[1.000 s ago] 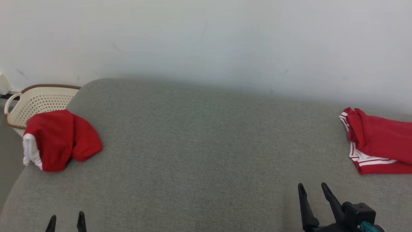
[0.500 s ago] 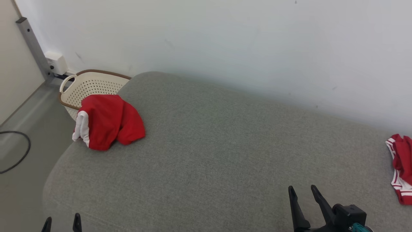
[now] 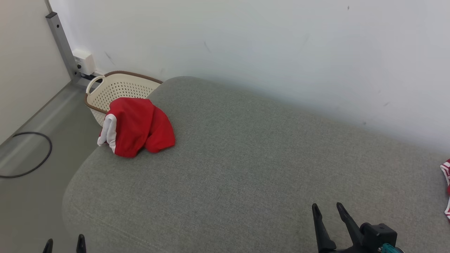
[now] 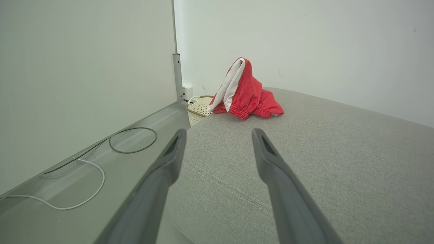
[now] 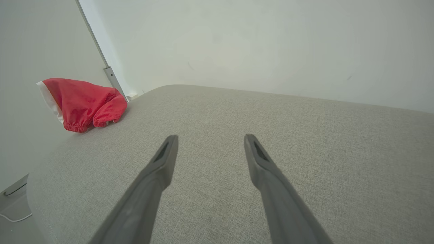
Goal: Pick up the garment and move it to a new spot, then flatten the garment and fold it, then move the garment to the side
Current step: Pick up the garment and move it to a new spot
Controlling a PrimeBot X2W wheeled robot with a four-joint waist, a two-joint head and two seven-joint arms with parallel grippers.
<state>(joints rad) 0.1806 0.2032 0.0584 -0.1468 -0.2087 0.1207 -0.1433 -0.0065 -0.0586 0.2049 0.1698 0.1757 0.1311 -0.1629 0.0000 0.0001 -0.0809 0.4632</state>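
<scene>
A crumpled red garment (image 3: pixel 139 126) with a white panel lies bunched at the far left corner of the grey cushioned surface (image 3: pixel 246 168). It rises as a peaked heap (image 4: pixel 242 89) in the left wrist view and lies at the left (image 5: pixel 83 101) in the right wrist view. My left gripper (image 3: pixel 63 241) is open at the lower left, its fingers (image 4: pixel 274 169) spread and empty, well short of the garment. My right gripper (image 3: pixel 328 209) stands open over the surface at the lower right, holding nothing.
A cream perforated basket (image 3: pixel 116 89) with a brown rim stands on the floor behind the garment. A second red and white striped piece (image 3: pixel 446 186) peeks in at the right edge. A black cable loop (image 3: pixel 28 154) and a white cable (image 4: pixel 67 200) lie on the floor. Wall close behind.
The head camera has turned left: the garment and basket slid rightward in view, and the red striped piece nearly left the right edge. Both grippers stay open.
</scene>
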